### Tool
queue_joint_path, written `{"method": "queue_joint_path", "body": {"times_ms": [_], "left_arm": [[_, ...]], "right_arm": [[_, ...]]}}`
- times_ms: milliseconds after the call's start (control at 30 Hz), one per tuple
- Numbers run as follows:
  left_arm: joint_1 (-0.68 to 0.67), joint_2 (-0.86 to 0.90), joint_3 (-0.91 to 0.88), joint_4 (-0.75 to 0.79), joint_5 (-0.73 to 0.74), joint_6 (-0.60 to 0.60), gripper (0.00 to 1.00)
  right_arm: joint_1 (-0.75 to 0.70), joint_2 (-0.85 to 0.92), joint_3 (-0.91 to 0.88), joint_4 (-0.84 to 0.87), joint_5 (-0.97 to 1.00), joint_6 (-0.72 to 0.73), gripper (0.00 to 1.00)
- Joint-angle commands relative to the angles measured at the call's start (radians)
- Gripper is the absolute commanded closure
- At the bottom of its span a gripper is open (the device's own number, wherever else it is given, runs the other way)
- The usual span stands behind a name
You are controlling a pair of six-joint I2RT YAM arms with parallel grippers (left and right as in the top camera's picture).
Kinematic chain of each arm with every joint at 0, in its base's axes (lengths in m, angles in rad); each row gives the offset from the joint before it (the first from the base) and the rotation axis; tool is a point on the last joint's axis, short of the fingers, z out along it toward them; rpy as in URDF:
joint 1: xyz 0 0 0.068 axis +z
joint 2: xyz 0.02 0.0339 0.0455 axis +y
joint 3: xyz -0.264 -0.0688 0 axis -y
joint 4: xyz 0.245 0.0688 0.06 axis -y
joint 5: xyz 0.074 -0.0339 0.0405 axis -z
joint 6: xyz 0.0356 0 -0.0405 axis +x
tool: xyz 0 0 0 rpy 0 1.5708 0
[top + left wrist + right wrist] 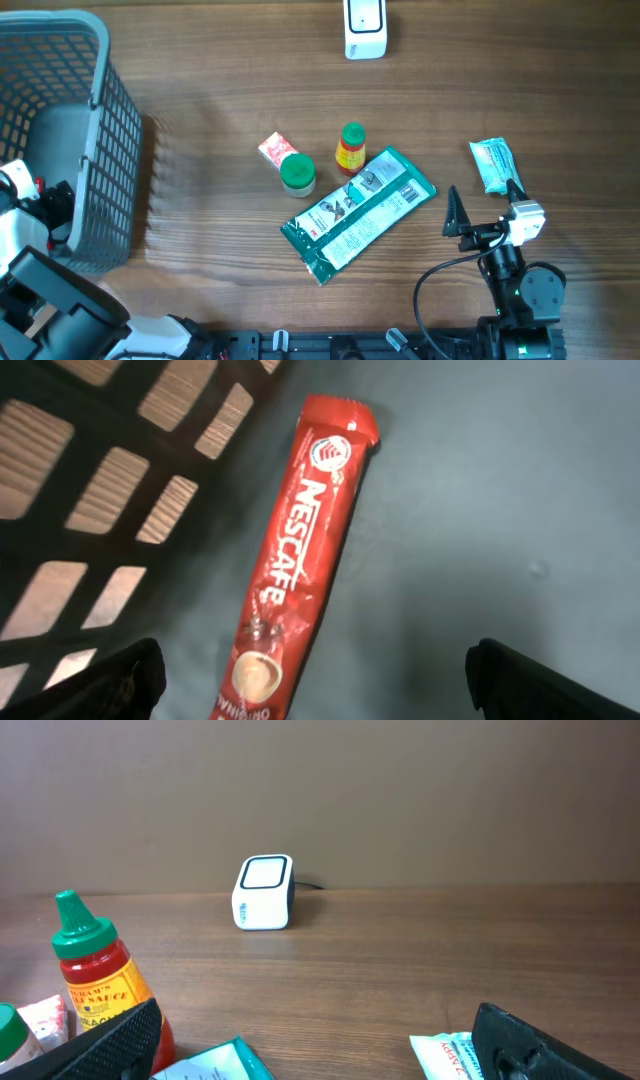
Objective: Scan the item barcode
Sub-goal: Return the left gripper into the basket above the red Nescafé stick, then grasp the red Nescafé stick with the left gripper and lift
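The right arm (520, 290) is built of black rounded joints, and a black cable (430, 275) is looped beside it. A white block (527, 222) is mounted behind the right pincer (485, 205), whose fingers (455, 213) are black and pointed.

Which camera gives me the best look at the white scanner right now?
The right wrist view: the white scanner stands whole, facing the camera, its window visible. Overhead catches it from above at the top edge, partly cut off. The left wrist view misses it, showing only a red Nescafe sachet in the basket.
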Motion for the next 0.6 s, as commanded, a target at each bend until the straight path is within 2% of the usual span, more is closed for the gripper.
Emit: {"method": "queue_joint_path", "body": {"times_ms": [0,100,267,333,433,467,500,567], "left_arm": [[0.008,0.062,-0.013,0.019,0.04,0.008,0.0],[0.008,0.105,-0.013,0.019,0.09,0.006,0.0],[0.008,0.174,-0.013,0.018,0.145,-0.065,0.0],[0.008,0.188,-0.013,0.014,0.168,-0.071,0.05],[0.008,0.193,-0.013,0.007,0.188,-0.071,0.3],[0.008,0.193,-0.013,0.007,0.187,-0.071,0.45],[0.007,0.193,-0.013,0.006,0.188,-0.071,0.54],[0.008,0.192,-0.013,0.007,0.187,-0.071,0.87]], "right_arm": [[0.004,-0.003,-0.001,0.005,0.018,-0.006,0.0],[0.004,-0.003,-0.001,0.005,0.018,-0.006,0.0],[0.004,-0.003,-0.001,0.006,0.018,-0.006,0.0],[0.004,-0.003,-0.001,0.005,0.018,-0.006,0.0],[0.004,-0.003,-0.001,0.005,0.018,-0.006,0.0],[0.004,-0.003,-0.001,0.005,0.018,-0.006,0.0],[0.004,-0.003,-0.001,0.005,0.018,-0.006,0.0],[0.004,-0.003,-0.001,0.005,0.018,-0.006,0.0]]}}
